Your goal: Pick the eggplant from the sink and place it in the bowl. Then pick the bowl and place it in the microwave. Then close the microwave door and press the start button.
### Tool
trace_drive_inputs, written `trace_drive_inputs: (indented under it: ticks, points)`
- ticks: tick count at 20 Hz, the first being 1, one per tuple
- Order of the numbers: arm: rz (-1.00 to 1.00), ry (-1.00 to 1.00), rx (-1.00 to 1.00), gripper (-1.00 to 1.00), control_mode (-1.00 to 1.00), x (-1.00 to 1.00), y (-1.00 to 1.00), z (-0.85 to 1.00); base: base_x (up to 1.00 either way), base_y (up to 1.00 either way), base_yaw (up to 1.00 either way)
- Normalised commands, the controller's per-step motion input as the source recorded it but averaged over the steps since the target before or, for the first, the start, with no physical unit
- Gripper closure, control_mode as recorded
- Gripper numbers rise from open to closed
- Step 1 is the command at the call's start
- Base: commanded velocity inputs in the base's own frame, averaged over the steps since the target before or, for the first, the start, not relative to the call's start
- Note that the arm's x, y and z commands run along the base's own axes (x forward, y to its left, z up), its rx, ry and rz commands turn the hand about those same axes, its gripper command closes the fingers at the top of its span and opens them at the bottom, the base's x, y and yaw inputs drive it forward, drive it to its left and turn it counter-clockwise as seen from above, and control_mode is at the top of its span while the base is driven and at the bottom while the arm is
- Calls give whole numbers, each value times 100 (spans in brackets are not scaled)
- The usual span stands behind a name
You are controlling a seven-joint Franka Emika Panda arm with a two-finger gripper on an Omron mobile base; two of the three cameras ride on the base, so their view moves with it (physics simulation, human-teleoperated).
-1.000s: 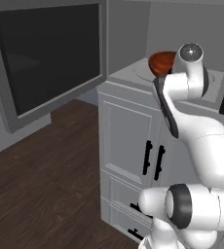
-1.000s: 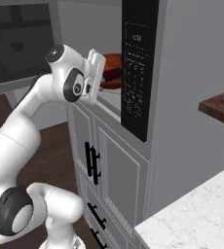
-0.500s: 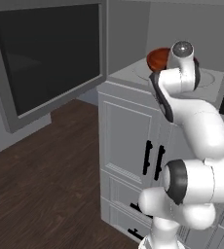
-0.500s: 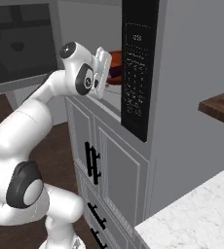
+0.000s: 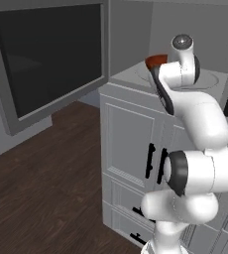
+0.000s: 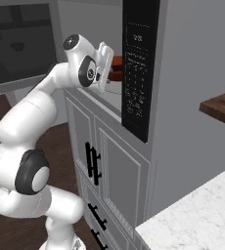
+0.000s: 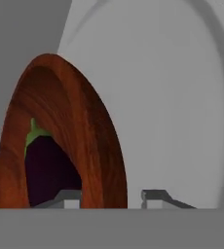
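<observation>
My gripper [image 7: 111,197] reaches into the microwave [image 6: 141,73], its two fingertips [image 7: 155,196] straddling the near rim of the bowl [image 7: 60,131], one tip inside the bowl and one outside. Whether the tips press the rim or stand just off it I cannot tell; there seems to be a little gap on the outer side, so I judge the grip may be loosening, but I would not swear to it. The bowl sits inside the microwave, on the round turntable [image 7: 182,97] set back from its front edge, and in the left base view its reddish rim [image 5: 155,61] shows just behind my wrist. The eggplant [image 7: 48,168] lies in the bowl, dark purple, with its green cap [image 7: 36,133] pointing away from my fingers. The bowl looks like stiff polished wood: light, rigid, not fragile, yet likely slick, so a pinch across the thin rim is the natural hold and would let it tilt if squeezed weakly. The eggplant is smooth and loose and could roll if the bowl tips. The door [image 5: 51,59] hangs wide open to the left; its outer edge is where I would push.
</observation>
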Motion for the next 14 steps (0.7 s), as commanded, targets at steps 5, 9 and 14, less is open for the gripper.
trace_drive_inputs:
  ticks: [5, 9, 14]
  points:
    - [0, -26, 0, -100, -100, -30, 8, 6, 0, 0, 0]
    - [0, -34, 0, -100, -100, -98, 17, 6, 0, 0, 0]
    - [0, -21, 0, -100, -100, -100, 27, 43, 0, 0, 0]
